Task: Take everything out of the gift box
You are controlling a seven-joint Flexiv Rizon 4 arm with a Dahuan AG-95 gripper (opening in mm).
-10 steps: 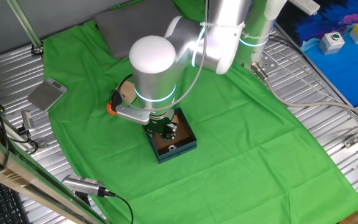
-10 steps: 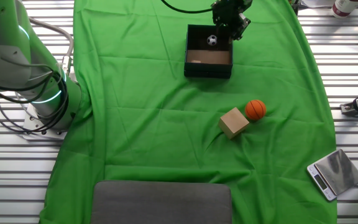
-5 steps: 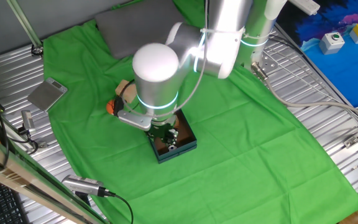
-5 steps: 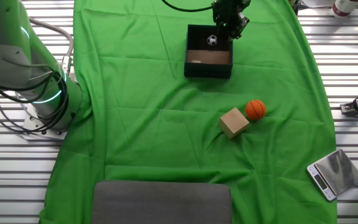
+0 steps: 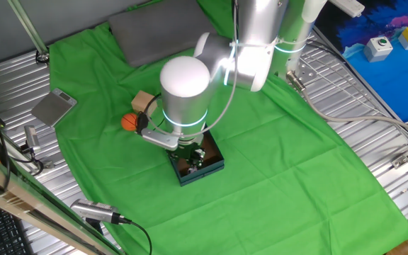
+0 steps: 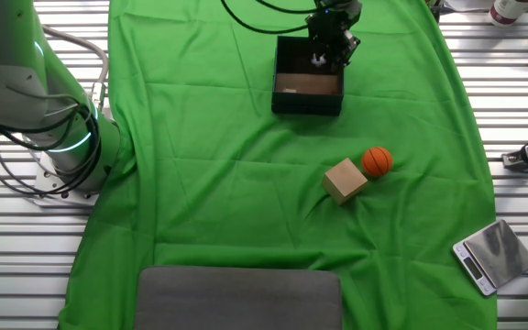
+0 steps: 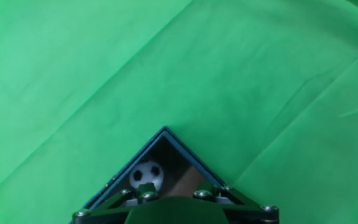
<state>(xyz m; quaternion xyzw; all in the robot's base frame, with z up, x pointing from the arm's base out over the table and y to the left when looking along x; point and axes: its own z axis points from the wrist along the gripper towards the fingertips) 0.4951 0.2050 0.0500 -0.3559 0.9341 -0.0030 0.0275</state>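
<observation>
Green cloth covers the table, and on it the gift box [image 6: 307,84] sits with the gripper [image 6: 326,53] lowered over its far corner, where the soccer ball [image 7: 146,175] lies close against the walls. The fingers are partly spread, not pressed together. A straight descent is probably best, with the ball centred between the fingers before closing, since the orange ball [image 6: 377,161] and one wooden cube [image 6: 344,180] are already out on the cloth.

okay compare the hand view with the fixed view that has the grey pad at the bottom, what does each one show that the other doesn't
Only the hand view shows the soccer ball plainly, sitting in a corner of the gift box. Of the two, only that fixed view shows the wooden cube and orange ball lying out on the cloth, plus the scale and grey pad. Both show the box and green cloth.
</observation>
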